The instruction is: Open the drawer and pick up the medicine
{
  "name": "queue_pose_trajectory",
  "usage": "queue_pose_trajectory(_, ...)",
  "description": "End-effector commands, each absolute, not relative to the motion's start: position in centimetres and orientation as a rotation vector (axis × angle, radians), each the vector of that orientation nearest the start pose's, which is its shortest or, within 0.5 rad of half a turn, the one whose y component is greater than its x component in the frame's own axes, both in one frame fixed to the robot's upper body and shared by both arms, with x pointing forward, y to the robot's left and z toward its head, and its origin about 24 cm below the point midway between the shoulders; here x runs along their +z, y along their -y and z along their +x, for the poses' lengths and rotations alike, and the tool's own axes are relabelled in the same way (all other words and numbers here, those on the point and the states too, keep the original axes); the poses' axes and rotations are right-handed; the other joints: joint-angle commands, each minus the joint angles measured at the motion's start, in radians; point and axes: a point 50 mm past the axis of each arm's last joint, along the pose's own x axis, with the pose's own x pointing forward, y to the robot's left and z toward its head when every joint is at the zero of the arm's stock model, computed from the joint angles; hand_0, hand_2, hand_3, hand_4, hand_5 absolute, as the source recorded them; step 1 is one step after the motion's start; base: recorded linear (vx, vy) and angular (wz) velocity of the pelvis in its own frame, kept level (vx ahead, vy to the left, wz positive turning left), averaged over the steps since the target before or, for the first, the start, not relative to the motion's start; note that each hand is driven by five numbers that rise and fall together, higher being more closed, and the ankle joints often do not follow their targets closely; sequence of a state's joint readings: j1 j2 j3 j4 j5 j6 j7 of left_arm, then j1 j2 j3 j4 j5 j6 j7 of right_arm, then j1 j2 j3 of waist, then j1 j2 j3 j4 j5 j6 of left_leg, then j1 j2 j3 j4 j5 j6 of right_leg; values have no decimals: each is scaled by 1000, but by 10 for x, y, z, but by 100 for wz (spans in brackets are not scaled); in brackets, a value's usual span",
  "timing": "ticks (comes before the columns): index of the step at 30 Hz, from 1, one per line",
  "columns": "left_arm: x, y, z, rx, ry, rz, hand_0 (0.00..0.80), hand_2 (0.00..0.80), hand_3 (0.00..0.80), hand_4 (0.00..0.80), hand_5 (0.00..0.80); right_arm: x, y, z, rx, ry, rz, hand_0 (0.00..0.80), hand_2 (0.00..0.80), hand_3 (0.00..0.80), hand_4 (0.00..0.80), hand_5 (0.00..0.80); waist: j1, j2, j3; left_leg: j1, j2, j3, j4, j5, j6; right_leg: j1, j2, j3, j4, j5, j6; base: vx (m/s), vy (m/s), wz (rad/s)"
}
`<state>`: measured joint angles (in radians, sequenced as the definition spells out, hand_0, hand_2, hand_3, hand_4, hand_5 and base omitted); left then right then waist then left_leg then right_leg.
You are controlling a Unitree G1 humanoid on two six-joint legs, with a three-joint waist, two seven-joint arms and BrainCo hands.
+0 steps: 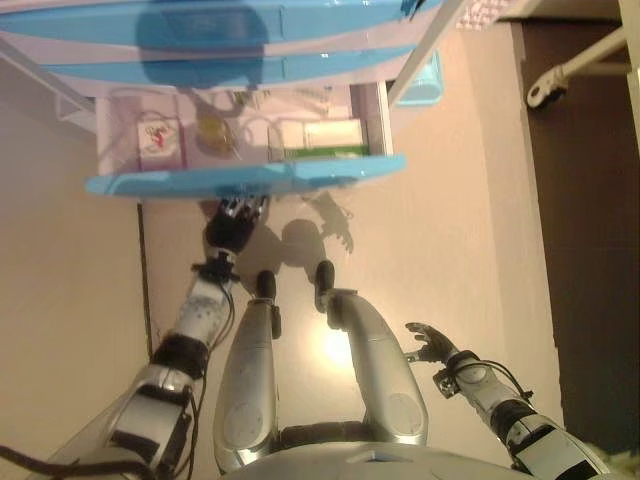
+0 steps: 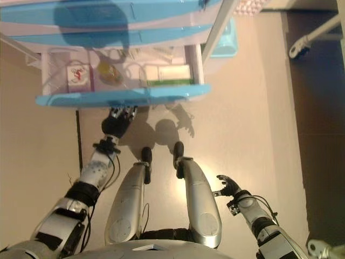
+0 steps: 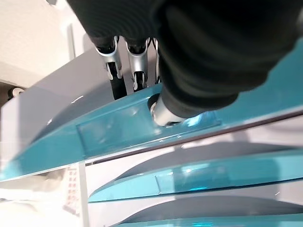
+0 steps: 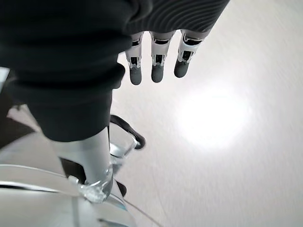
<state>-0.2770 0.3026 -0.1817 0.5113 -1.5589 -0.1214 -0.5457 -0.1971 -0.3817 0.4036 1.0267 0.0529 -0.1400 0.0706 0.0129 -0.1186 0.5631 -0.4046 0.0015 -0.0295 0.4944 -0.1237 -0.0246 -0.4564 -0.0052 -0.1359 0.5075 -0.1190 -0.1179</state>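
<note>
Right, the drawer (image 1: 240,180) is pulled out of the cabinet (image 1: 200,40), its blue front panel standing proud of the two blue fronts higher up. The left hand (image 1: 232,222) is tucked right under that panel's edge. In the left wrist view the fingers (image 3: 113,78) run up behind the blue front while the thumb (image 3: 163,111) presses on the recessed handle area, so the hand is pinching the drawer front.

Inside the drawer, the contents sit in a row. At the left end is a small box (image 1: 160,142) with a red-and-white top. Next to it, toward the middle, is a yellowish round item (image 1: 214,133), too unclear to identify. At the right end lies a green-and-white medicine box (image 1: 325,138), close against the drawer's right wall and near the front panel. Neither hand touches it.

Over on the other side, the right hand (image 1: 430,343) hangs low over the floor (image 1: 450,220), well apart from the drawer. Its fingers (image 4: 156,68) are relaxed and nearly straight, holding nothing.
</note>
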Motion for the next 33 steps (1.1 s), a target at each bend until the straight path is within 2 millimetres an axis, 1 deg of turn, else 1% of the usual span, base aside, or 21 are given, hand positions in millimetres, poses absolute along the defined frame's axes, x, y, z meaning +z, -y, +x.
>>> queue_pose_trajectory(1,126,-221,276,-624,708,-1002,800,800,800,800,800,-116,250,178,180,-858,-498,0,0,0,0,0,100,80,-179,22,-72,32,-55,25,77,126,-38,-47,62,-86,46,84,-42,30)
queue_pose_trajectory(5,104,-226,253,-613,623,-1012,800,800,800,800,800,-116,257,172,164,-900,-495,0,0,0,0,0,130,96,-229,83,-76,8,-103,39,75,206,-51,-73,3,-82,45,86,-31,28)
queue_pose_trajectory(6,98,-231,245,-600,600,-1005,800,800,800,800,800,-117,259,170,165,-916,-492,0,0,0,0,0,140,100,-244,106,-78,-1,-118,41,73,235,-54,-78,-18,-81,44,107,-25,18)
queue_pose_trajectory(9,87,-235,233,-585,558,-1022,800,800,800,800,800,-120,259,165,168,-947,-490,0,0,0,0,0,156,107,-273,154,-81,-15,-155,48,72,293,-60,-88,-66,-73,47,87,-12,14)
queue_pose_trajectory(13,67,-244,213,-521,486,-1038,800,800,800,800,800,-123,265,157,142,-1000,-463,0,0,0,0,0,177,126,-322,239,-89,-36,-226,61,64,385,-67,-102,-152,-57,55,107,26,8)
queue_pose_trajectory(14,64,-245,211,-506,478,-1046,800,800,800,800,800,-124,266,156,136,-1006,-457,0,0,0,0,0,178,129,-329,254,-90,-39,-240,64,63,401,-68,-105,-168,-54,57,82,32,8)
queue_pose_trajectory(17,55,-256,202,-412,458,-1061,800,800,800,800,800,-126,268,151,130,-1021,-448,0,0,0,0,0,185,136,-352,290,-90,-44,-277,72,56,437,-74,-117,-211,-45,61,45,26,1)
queue_pose_trajectory(20,39,-269,193,-299,416,-1065,800,800,800,800,800,-127,269,149,120,-1032,-433,0,0,0,0,0,191,141,-368,315,-90,-46,-303,80,51,460,-80,-128,-237,-37,66,20,17,3)
queue_pose_trajectory(23,22,-277,188,-188,337,-1055,800,800,800,800,800,-129,271,144,109,-1048,-428,0,0,0,0,0,193,146,-379,333,-90,-48,-320,86,48,476,-80,-135,-250,-33,67,38,24,3)
queue_pose_trajectory(24,13,-279,187,-130,281,-1049,800,800,800,800,800,-130,272,141,103,-1055,-424,0,0,0,0,0,193,148,-383,340,-90,-49,-325,88,47,480,-81,-137,-252,-31,68,51,29,4)
queue_pose_trajectory(25,4,-281,184,-80,230,-1030,687,687,687,687,687,-130,275,140,97,-1059,-421,0,0,0,0,0,193,149,-383,343,-91,-50,-327,89,46,484,-82,-138,-255,-30,69,56,37,5)
queue_pose_trajectory(26,-6,-284,180,-7,153,-998,198,198,198,198,198,-131,276,139,91,-1063,-420,0,0,0,0,0,191,150,-385,349,-91,-50,-331,90,46,487,-83,-140,-258,-28,70,51,39,7)
queue_pose_trajectory(27,-18,-286,177,72,67,-959,0,0,0,0,0,-130,278,138,85,-1065,-419,0,0,0,0,0,189,151,-386,352,-92,-51,-333,90,46,489,-83,-140,-259,-28,70,47,43,6)
queue_pose_trajectory(29,-39,-293,166,216,-101,-817,0,0,0,0,0,-130,281,136,72,-1070,-425,0,0,0,0,0,182,154,-384,356,-92,-48,-332,91,45,489,-85,-139,-258,-25,72,43,42,5)
queue_pose_trajectory(30,-46,-296,162,267,-172,-727,0,0,0,0,0,-130,283,134,65,-1072,-428,0,0,0,0,0,179,154,-384,356,-92,-47,-329,89,45,488,-85,-138,-257,-25,71,42,41,11)
queue_pose_trajectory(32,-64,-300,150,352,-327,-613,0,0,0,0,0,-129,289,131,42,-1076,-432,0,0,0,0,0,171,155,-380,352,-96,-45,-316,84,46,484,-87,-134,-256,-23,72,46,40,14)
queue_pose_trajectory(33,-74,-302,141,399,-396,-533,0,0,0,0,0,-129,292,129,34,-1077,-436,0,0,0,0,0,167,155,-378,353,-97,-44,-310,80,46,484,-88,-132,-256,-22,74,69,36,12)
